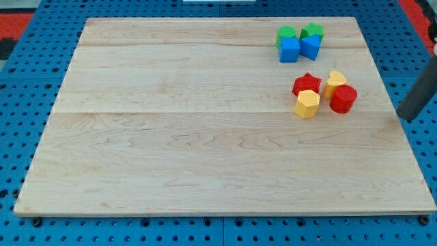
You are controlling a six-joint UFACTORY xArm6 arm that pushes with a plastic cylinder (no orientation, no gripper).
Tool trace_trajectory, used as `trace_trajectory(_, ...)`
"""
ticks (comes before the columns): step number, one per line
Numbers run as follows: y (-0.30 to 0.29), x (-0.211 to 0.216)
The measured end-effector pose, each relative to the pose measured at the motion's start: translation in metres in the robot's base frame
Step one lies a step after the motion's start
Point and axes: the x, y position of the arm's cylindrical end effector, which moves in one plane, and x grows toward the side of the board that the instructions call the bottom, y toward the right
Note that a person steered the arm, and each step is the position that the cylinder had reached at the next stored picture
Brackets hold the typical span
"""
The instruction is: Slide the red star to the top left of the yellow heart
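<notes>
A pale wooden counter is seen lying on a blue pegboard. The red star is found in the right half of the counter, touching the upper edge of a yellow block of roughly six-sided shape just below it. The yellow heart is placed just to the view's right of the star, and a red cylinder is pressed against the heart's lower right side. Nearer the view's top, four blocks are gathered in a tight cluster: a green block and a second green block behind, whose shapes cannot be made out, a blue cube and a blue block in front. The dark rod is seen entering from the view's right edge, and my tip is set down near the counter's right edge, well apart from the red cylinder and to the right of all the blocks. No fingers are carried by this arm, so nothing is held; no block is touched by the tip.
</notes>
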Motion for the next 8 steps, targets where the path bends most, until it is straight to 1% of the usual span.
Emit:
trace_trajectory(1, 0.001, 0.0)
trace_trajectory(2, -0.001, -0.009)
trace_trajectory(3, 0.017, -0.044)
trace_trajectory(4, -0.051, -0.078)
trace_trajectory(5, -0.175, -0.045)
trace_trajectory(6, -0.264, -0.055)
trace_trajectory(7, -0.263, -0.064)
trace_trajectory(8, -0.232, -0.087)
